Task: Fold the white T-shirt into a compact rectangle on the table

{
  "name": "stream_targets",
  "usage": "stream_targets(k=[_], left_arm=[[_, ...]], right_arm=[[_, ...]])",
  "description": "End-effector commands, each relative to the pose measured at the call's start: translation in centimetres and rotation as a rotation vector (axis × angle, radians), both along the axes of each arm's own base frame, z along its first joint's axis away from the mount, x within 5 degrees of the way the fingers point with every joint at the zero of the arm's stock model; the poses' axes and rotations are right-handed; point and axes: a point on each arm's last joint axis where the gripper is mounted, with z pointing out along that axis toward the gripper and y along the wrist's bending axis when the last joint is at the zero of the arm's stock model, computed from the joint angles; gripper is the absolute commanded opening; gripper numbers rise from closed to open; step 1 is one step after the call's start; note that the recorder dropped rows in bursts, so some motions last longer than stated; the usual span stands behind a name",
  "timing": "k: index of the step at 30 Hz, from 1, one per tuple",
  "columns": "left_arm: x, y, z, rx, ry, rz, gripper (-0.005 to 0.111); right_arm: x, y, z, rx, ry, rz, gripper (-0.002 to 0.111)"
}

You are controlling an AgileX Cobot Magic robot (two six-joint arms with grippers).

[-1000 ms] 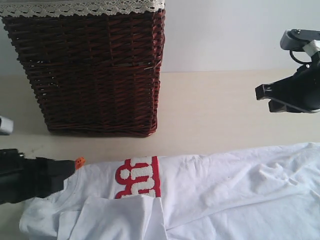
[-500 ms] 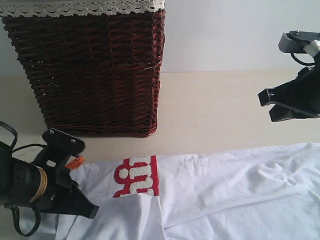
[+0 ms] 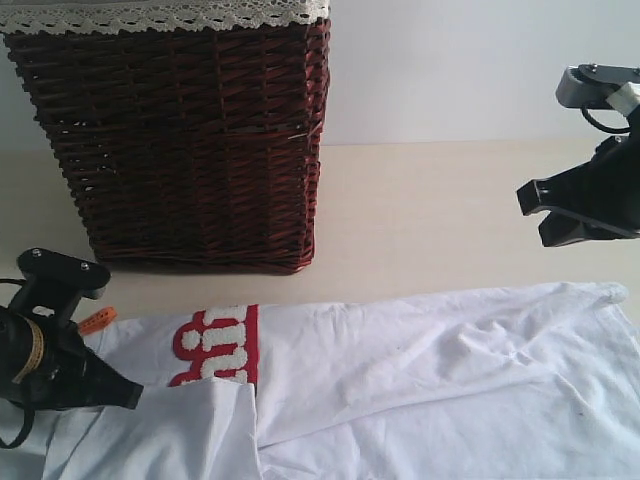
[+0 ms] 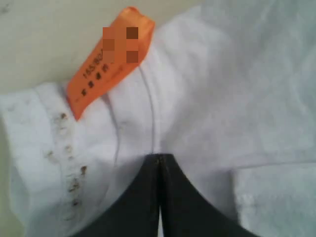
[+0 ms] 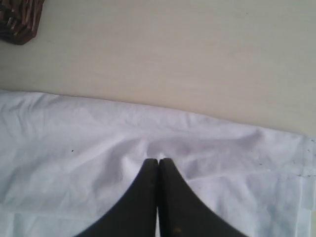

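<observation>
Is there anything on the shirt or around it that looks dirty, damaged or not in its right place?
Yes. Small brown specks dot the ribbed collar of the white T-shirt, beside the orange neck tag. They look like stains on fabric that is otherwise clean. Nothing else stands out.

A robot lab bench dressed as a laundry corner: black robot arms [image 3: 625,170] over a wide, smooth pale beige counter [image 3: 430,220], a plain grey-white wall [image 3: 450,70], a lace-trimmed dark brown wicker basket [image 3: 190,140], a white cotton T-shirt [image 3: 420,380] lying there.
</observation>
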Motion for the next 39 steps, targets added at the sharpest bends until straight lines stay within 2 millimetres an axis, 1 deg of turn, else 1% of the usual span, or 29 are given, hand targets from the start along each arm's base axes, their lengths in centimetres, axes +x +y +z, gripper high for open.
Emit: stream_targets(k=[1, 4, 6, 8, 9, 10, 12, 14, 16, 19, 22, 24, 25, 27, 29, 31, 34, 36, 39], left_arm=[[-0.1, 0.1, 2.6, -0.065, -0.097, 0.023, 0.000], [0.0, -1.3, 5.1, -0.263, -0.216, -0.042, 0.000], [-0.3, -3.3, 6.7, -0.467, -0.299, -0.176, 0.000], [-0.5, -4.9, 7.6, -0.638, -0.341, -0.271, 0.000], [-0.3, -5.5, 7.8, -0.684, -0.343, -0.282, 0.000], [0.2, -5.8, 7.8, -0.686, -0.338, -0.274, 0.000], [1.4, -6.1, 6.8, -0.607, -0.301, -0.234, 0.000], [2.3, -6.1, 4.9, -0.527, -0.239, -0.205, 0.000], [2.6, -6.3, 3.0, -0.486, -0.180, -0.219, 0.000], [2.6, -6.5, 1.0, -0.476, -0.117, -0.219, 0.000], [3.0, -6.2, -0.3, -0.417, -0.084, -0.195, 0.000], [3.5, -5.6, -1.0, -0.311, -0.068, -0.176, 0.000], [3.7, -5.2, -1.2, -0.254, -0.062, -0.166, 0.000], [4.0, -4.7, -1.3, -0.194, -0.057, -0.139, 0.000], [4.0, -4.8, -1.1, -0.198, -0.062, -0.142, 0.000], [4.0, -5.2, -0.7, -0.243, -0.079, -0.161, 0.000], [4.1, -5.6, 0.1, -0.285, -0.111, -0.195, 0.000], [4.1, -5.5, 0.5, -0.276, -0.123, -0.200, 0.000], [4.1, -4.9, 0.6, -0.219, -0.118, -0.176, 0.000]], right_arm=[[0.0, -0.1, 0.6, -0.007, -0.020, 0.009, 0.000], [0.2, -0.1, 0.2, -0.008, -0.006, 0.009, 0.000], [0.4, 0.0, -0.5, -0.009, 0.022, 0.011, 0.000], [0.7, 0.0, -1.4, -0.012, 0.054, 0.011, 0.000], [0.9, 0.0, -2.0, -0.013, 0.076, 0.012, 0.000], [1.1, 0.0, -2.6, -0.014, 0.099, 0.013, 0.000], [1.4, 0.1, -3.7, -0.016, 0.135, 0.012, 0.000], [1.7, 0.0, -4.3, -0.018, 0.141, 0.005, 0.000], [2.0, 0.0, -4.7, -0.022, 0.136, -0.002, 0.000], [2.5, -0.1, -5.4, -0.035, 0.125, -0.010, 0.000], [2.9, -0.2, -6.4, -0.052, 0.134, -0.010, 0.000], [3.1, -0.3, -7.2, -0.070, 0.150, -0.004, 0.000], [3.2, -0.3, -7.7, -0.078, 0.155, -0.002, 0.000], [3.5, -0.5, -8.4, -0.094, 0.155, -0.007, 0.000], [3.8, -0.6, -9.1, -0.107, 0.155, -0.019, 0.000], [4.0, -0.7, -9.8, -0.119, 0.155, -0.017, 0.000], [4.2, -0.8, -10.3, -0.146, 0.148, -0.003, 0.000], [4.4, -1.1, -10.5, -0.173, 0.133, -0.006, 0.000], [4.7, -1.7, -10.4, -0.238, 0.108, -0.042, 0.000]])
